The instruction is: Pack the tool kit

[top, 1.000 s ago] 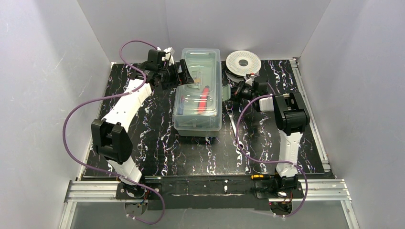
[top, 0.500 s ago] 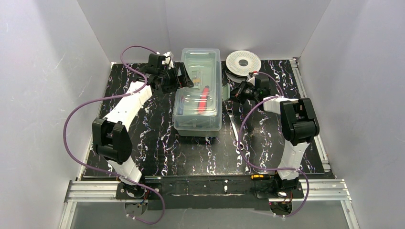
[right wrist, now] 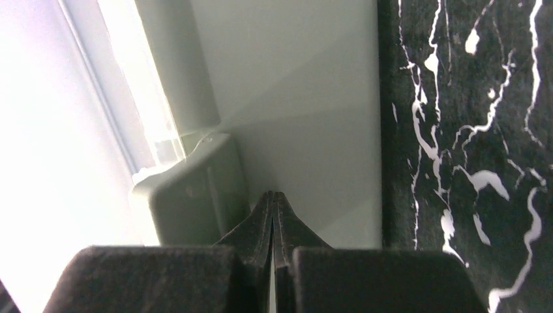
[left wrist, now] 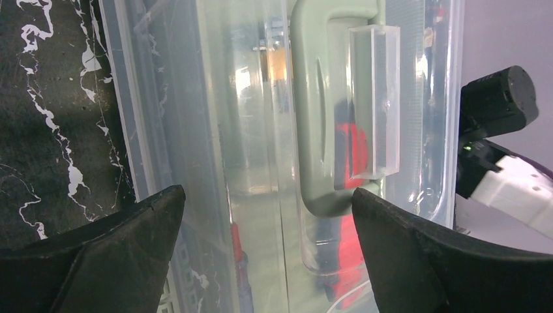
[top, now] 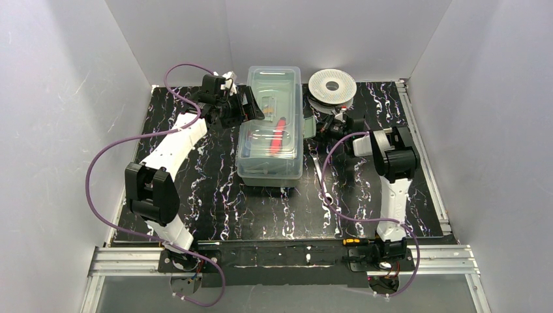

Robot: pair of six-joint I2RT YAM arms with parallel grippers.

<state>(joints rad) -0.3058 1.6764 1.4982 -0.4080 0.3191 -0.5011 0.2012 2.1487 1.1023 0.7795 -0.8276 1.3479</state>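
Right arm (top: 391, 156): half a second ago the elbow was swung out toward the right wall, now it's tucked back in, about where it sat a second ago. Right gripper (top: 324, 127) ends up back at the right side of the toolbox (top: 270, 153). My fingers there are pinched fully together with nothing between them, tips aimed at the pale green latch (right wrist: 195, 202). Can't confirm contact from the wrist view, and can't tell if the latch has snapped home. Left gripper (left wrist: 264, 202) has barely shifted in the same half second. Its fingers are spread wide over the clear lid (left wrist: 215, 130), near the far left edge of the box, with the handle (left wrist: 313, 130) showing between them, gripping nothing. The toolbox hasn't budged: far centre of the table (top: 215, 195), long axis running away from the bases, lid on, red-handled tool (top: 279, 134) visible inside. My read: that was a poke-and-reset at the latch, so we're at the closing step, left side steadying the lid while right works the clasp. One flag: a wrench (top: 321, 175) lies on the table just right of the box, outside it, so the kit doesn't look fully packed. Spool (top: 332, 85) sits behind my right gripper, right next to it.
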